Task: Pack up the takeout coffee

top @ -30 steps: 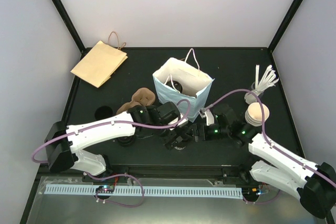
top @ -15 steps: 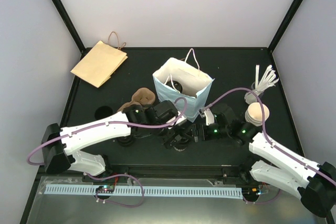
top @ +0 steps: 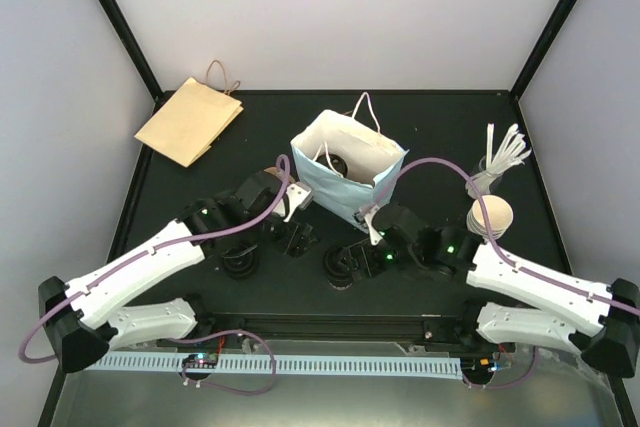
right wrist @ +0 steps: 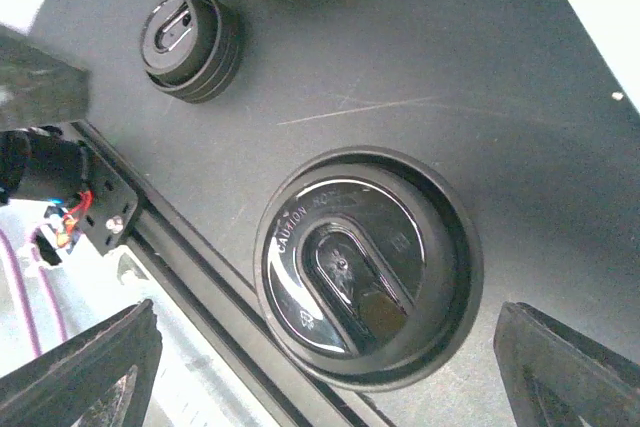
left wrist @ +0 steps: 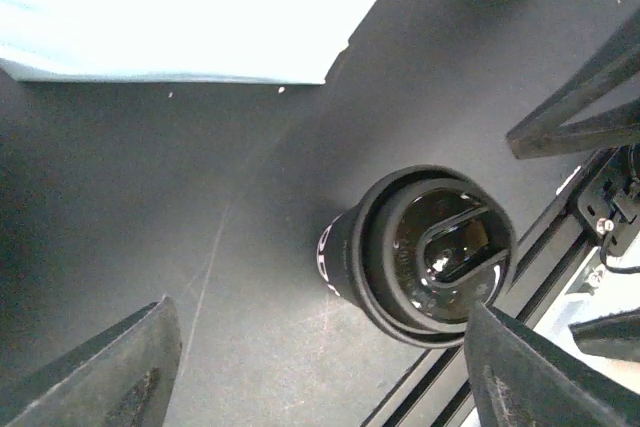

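Takeout coffee (right wrist: 365,267) — glossy black lid, embossed lettering. Counter (top: 450,137) matte black. Open bag (top: 335,192) pale blue outside, white inside; flat bag (top: 190,119) kraft brown. Lid stack (right wrist: 190,42) black. Arms (top: 140,267) white, black joints — cables (top: 430,161) purple.

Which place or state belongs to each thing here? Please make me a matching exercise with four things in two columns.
Things:
1. takeout coffee
2. brown paper bag
3. white bag
4. stack of lidless cups

Places or states:
A. lies flat in the far left corner
B. stands upright and open in the middle
C. stands on the right side
D. stands near the front edge, black lid on

Pairs: 1-D, 2-A, 3-B, 4-C
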`<action>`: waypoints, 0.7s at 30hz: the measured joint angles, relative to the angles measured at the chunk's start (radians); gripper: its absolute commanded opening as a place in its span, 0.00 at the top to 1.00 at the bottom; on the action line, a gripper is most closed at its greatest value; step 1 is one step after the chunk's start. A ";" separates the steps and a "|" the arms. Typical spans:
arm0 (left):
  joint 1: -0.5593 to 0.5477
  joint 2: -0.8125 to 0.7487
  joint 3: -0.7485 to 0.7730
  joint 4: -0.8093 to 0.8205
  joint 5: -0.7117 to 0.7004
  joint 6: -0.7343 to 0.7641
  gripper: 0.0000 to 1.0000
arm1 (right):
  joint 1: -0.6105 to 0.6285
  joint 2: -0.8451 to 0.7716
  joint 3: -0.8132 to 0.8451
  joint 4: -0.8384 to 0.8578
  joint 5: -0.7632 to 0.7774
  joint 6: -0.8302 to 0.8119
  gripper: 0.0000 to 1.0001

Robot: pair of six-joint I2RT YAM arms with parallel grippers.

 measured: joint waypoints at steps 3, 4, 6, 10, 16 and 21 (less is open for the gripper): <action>0.056 -0.038 -0.076 0.035 0.056 -0.038 0.31 | 0.061 0.058 0.061 -0.032 0.080 -0.002 0.07; 0.067 -0.045 -0.100 0.048 0.074 -0.049 0.33 | 0.084 0.084 0.086 -0.053 0.117 -0.004 0.08; 0.084 -0.052 -0.143 0.070 0.108 -0.074 0.37 | 0.121 0.130 0.125 -0.082 0.164 -0.012 0.10; 0.108 -0.056 -0.221 0.133 0.182 -0.120 0.40 | 0.180 0.232 0.203 -0.129 0.236 -0.033 0.12; 0.124 -0.043 -0.290 0.220 0.266 -0.176 0.45 | 0.211 0.310 0.249 -0.188 0.304 -0.051 0.07; 0.135 -0.004 -0.315 0.296 0.309 -0.208 0.48 | 0.225 0.342 0.262 -0.220 0.341 -0.060 0.10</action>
